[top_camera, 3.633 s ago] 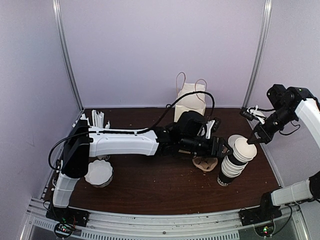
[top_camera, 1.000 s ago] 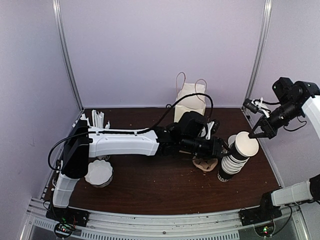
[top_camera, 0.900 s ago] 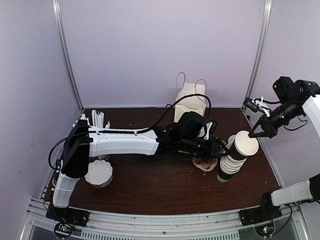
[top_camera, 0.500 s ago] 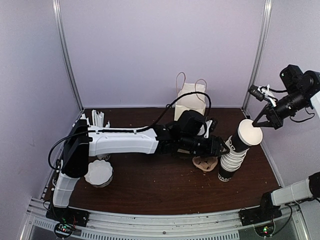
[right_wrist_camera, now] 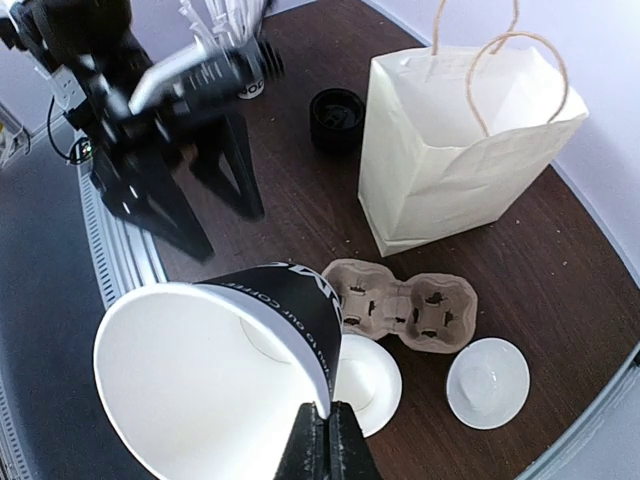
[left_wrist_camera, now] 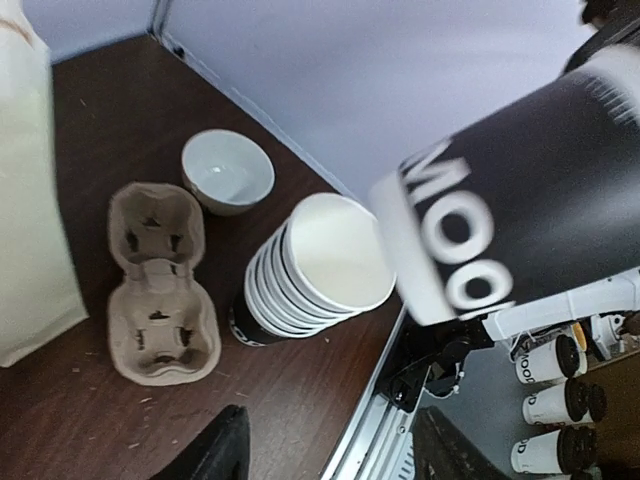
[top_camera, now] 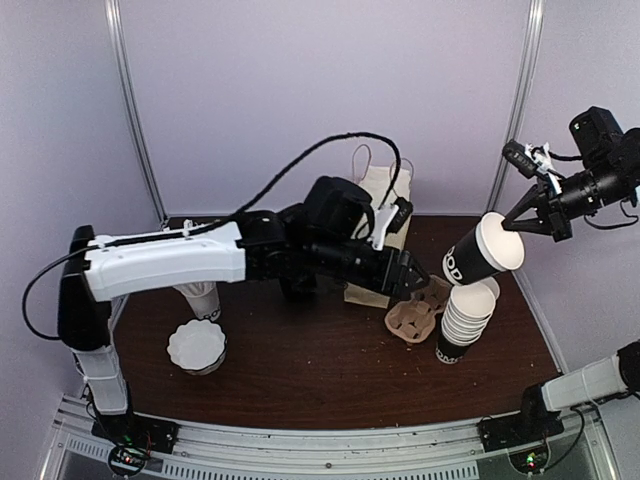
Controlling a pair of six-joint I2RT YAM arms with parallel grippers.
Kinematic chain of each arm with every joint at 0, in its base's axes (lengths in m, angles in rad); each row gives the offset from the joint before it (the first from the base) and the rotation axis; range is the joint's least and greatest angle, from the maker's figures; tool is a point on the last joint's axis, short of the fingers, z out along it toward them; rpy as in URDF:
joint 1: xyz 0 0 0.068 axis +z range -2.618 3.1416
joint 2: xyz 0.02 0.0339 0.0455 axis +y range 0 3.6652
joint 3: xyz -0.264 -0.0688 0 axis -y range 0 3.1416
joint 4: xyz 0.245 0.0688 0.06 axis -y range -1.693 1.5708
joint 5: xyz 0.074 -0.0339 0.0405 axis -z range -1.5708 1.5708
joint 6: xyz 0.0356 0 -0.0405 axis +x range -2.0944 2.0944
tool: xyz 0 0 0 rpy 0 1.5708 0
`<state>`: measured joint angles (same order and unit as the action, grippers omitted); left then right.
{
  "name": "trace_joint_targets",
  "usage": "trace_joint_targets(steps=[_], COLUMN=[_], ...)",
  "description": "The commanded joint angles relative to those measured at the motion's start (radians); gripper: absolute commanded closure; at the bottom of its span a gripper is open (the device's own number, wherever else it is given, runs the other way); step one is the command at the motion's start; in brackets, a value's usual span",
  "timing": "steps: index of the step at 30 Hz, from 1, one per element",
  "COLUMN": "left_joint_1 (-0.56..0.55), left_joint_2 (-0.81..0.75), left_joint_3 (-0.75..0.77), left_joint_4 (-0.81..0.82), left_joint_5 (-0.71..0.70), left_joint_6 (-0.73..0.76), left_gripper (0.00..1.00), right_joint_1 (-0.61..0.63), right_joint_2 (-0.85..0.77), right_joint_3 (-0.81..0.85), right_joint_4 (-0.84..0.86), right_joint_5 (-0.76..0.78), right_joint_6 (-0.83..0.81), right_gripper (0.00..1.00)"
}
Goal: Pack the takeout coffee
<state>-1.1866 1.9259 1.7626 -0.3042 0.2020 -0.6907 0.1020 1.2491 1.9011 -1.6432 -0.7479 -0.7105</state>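
Note:
My right gripper (top_camera: 530, 224) (right_wrist_camera: 322, 428) is shut on the rim of a lidless black cup (top_camera: 478, 256) (left_wrist_camera: 520, 190) (right_wrist_camera: 215, 375) with a white inside. It holds the cup tilted in the air, above the stack of cups (top_camera: 464, 320) (left_wrist_camera: 310, 268). A stack of black cup lids stands left of the paper bag (right_wrist_camera: 455, 150) (top_camera: 382, 190). In the top view my left arm hides it. My left gripper (top_camera: 404, 274) (left_wrist_camera: 335, 462) hangs open and empty in front of the bag, above the table.
A cardboard cup carrier (top_camera: 415, 315) (left_wrist_camera: 160, 290) (right_wrist_camera: 410, 298) lies between the bag and the stack. A small white bowl (left_wrist_camera: 227, 170) (right_wrist_camera: 487, 382) sits behind the stack. A white fluted stack (top_camera: 197, 346) and a white cup of straws (right_wrist_camera: 225, 22) are at the left.
The right gripper lifted the top cup off the stack, up and to the right. The left arm rose and drew back from the stack toward the bag, its jaws narrowing slightly.

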Motion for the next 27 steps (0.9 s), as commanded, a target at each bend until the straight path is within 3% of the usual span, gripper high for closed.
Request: trace_joint_targets(steps=[1, 4, 8, 12, 19, 27], left_joint_1=[-0.002, 0.000, 0.018, 0.046, 0.075, 0.074], left_joint_2=[-0.203, -0.284, -0.386, -0.519, -0.661, -0.723], left_joint_3=[-0.062, -0.117, -0.146, -0.216, -0.297, -0.377], left_joint_4=[-0.176, -0.262, -0.370, -0.358, -0.350, -0.328], left_joint_5=[-0.183, -0.342, -0.592, -0.691, -0.765, -0.765], left_joint_6=[0.221, 0.294, 0.368, 0.385, 0.393, 0.382], left_gripper=[0.41, 0.39, 0.37, 0.36, 0.34, 0.34], right_joint_1=[0.155, 0.379, 0.590, 0.742, 0.872, 0.906], right_joint_2=[0.010, 0.023, 0.097, 0.243, 0.447, 0.604], right_joint_3=[-0.075, -0.143, -0.220, -0.234, -0.225, -0.226], right_joint_4=[0.055, 0.163, 0.297, 0.328, 0.430, 0.537], right_joint_5=[0.049, 0.150, 0.271, 0.381, 0.403, 0.401], right_joint_6=[0.043, 0.104, 0.195, 0.210, 0.203, 0.216], right_gripper=[1.00, 1.00, 1.00, 1.00, 1.00, 1.00])
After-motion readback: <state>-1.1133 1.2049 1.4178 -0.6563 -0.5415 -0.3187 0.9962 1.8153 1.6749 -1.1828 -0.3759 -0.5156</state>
